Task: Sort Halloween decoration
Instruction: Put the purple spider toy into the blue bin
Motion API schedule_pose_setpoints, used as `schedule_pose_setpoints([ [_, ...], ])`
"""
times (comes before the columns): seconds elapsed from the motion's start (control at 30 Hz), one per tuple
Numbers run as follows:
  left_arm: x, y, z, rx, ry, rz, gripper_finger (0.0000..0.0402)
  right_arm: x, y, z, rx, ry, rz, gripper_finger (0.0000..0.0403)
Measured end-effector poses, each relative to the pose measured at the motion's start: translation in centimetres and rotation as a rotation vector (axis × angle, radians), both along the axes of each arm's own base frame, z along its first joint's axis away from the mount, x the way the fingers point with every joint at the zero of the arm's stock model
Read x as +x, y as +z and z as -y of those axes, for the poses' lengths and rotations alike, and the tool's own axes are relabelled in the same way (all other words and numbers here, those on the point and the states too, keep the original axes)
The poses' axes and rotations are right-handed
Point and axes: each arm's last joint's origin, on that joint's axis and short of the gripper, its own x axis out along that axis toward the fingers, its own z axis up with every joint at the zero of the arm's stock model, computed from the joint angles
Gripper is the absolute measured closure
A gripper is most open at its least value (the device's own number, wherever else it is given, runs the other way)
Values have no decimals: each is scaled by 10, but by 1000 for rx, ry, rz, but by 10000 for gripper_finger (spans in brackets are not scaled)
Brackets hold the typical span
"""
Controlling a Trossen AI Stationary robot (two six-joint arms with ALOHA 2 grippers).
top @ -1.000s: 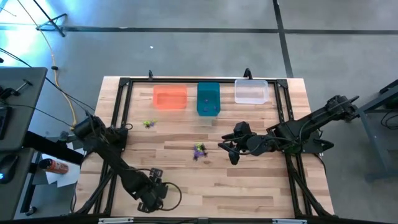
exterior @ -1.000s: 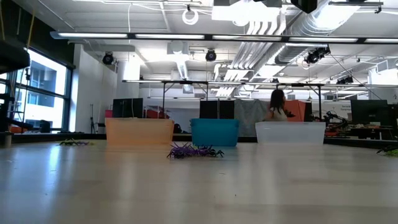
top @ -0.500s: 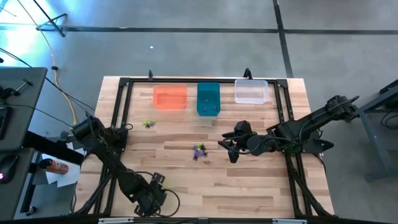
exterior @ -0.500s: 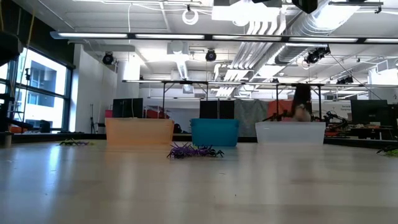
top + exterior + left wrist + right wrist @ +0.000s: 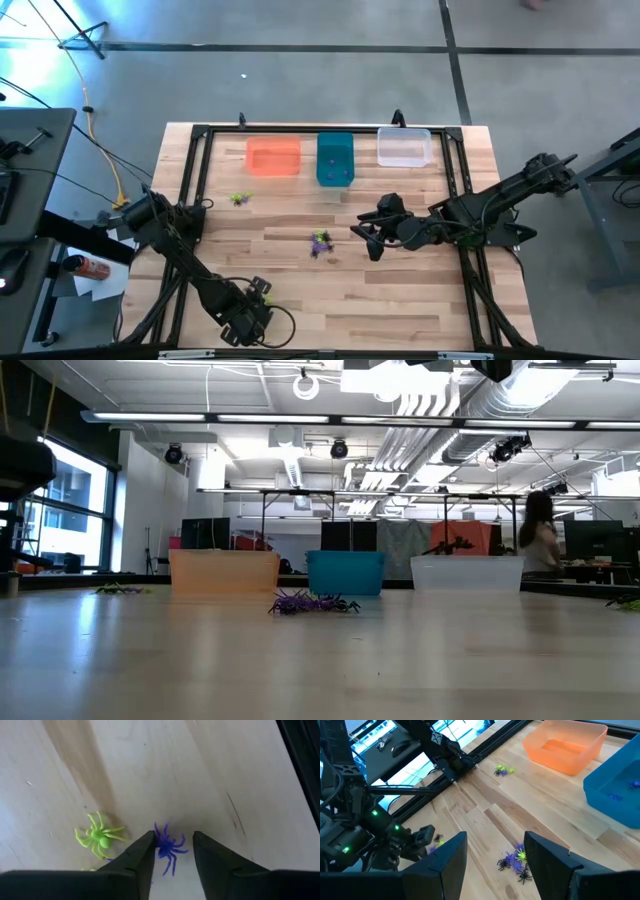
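Left wrist view shows the left end effector (image 5: 172,851) down at the wooden table (image 5: 420,300), its two dark fingers (image 5: 142,854) partly open and straddling a small purple plastic spider (image 5: 167,846); the fingertips stand just beside the legs, and I cannot tell whether they press on it yet. A yellow-green plastic spider (image 5: 98,837) lies just beside it, outside the fingers.

Compared with a second ago, those fingers have come about halfway together, and in the high view the left end effector (image 5: 247,318) has shifted a little along the table's near edge, close to its near-left corner. This looks like the closing stage of a pick on the purple spider, with lifting and carrying to a bin yet to come.

The right end effector (image 5: 368,238) hangs over the middle of the table with its fingers well apart and nothing between them, just as it did a second ago. Near it lies a small cluster of purple, black and yellow-green spiders (image 5: 320,242), unmoved, and another small cluster (image 5: 238,199) rests toward the left edge.

Along the far edge stand an orange plastic bin (image 5: 273,157), a teal plastic bin (image 5: 335,158) and a clear plastic bin (image 5: 404,147), all in place. A few purple pieces sit in the teal bin in the right wrist view. Behind the table, a person (image 5: 540,540) in the low view has walked further right.
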Motion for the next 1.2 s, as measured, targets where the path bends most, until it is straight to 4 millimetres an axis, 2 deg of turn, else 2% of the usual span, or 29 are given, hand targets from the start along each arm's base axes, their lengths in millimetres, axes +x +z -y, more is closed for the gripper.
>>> schedule_pose_setpoints([
  [0.23, 0, 0, 0, -8, 23, -6, 389, 0, 0, 0, 0, 0, 0, 210],
  [0.43, -3, 13, -4, -72, 102, -34, 395, 0, 0, 0, -4, 1, -2, 210],
  [0.63, -3, 58, -15, -312, 103, -83, 398, 0, 0, 0, -21, 10, -8, 210],
  [0.83, 4, 118, -54, -437, 198, 136, 399, 0, 0, 0, -37, 22, -14, 210],
  [1.07, 24, 181, -123, -546, 378, 553, 400, 0, 1, 0, -72, 14, -2, 210],
  [1.2, 31, 207, -162, -528, 413, 781, 400, 3, 6, 0, -127, 36, 35, 210],
])
